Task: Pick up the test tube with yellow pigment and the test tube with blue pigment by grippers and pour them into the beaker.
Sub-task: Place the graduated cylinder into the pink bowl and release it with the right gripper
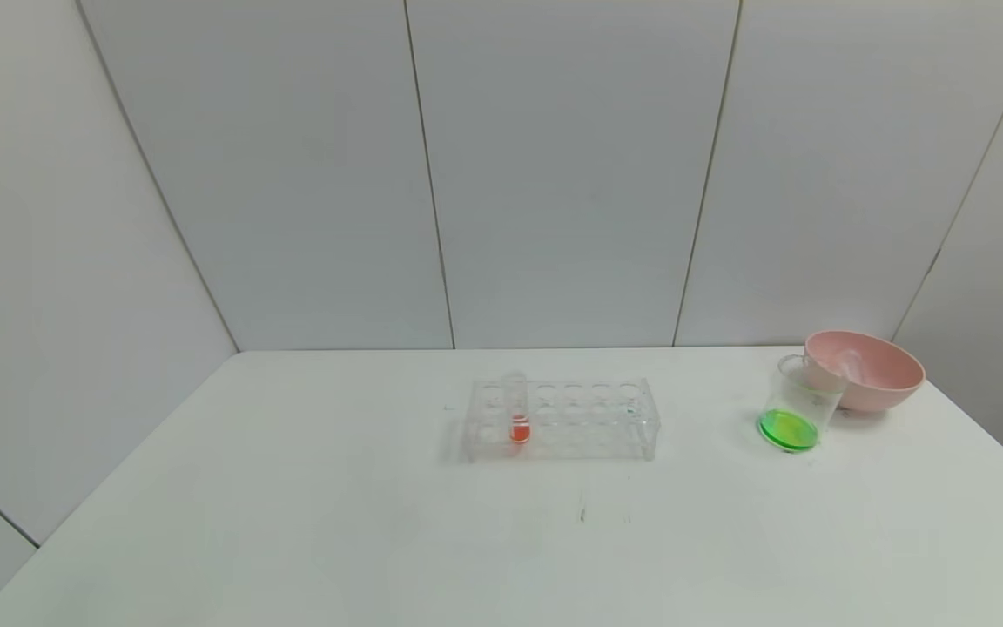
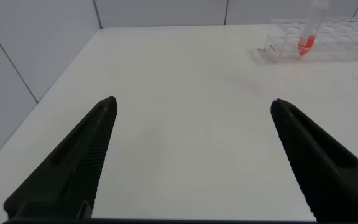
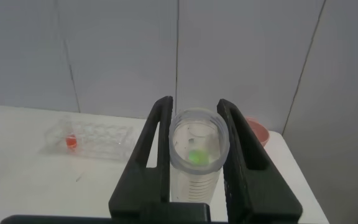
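The beaker (image 1: 799,402) stands at the right of the table, touching the pink bowl, with green liquid (image 1: 787,429) in its bottom. My right gripper (image 3: 195,101) is shut on a clear test tube (image 3: 192,183) with graduation marks. I look down its open mouth: it looks empty, with the beaker's green liquid showing through it. No yellow or blue liquid is in view, so I cannot tell which tube this is. My left gripper (image 2: 194,101) is open and empty above the bare left part of the table. Neither gripper shows in the head view.
A clear many-holed rack (image 1: 562,418) sits mid-table with one tube of orange-red liquid (image 1: 519,428) at its left end; both show in the left wrist view (image 2: 306,40). The pink bowl (image 1: 867,370) stands at the far right, with a faint clear tube shape inside.
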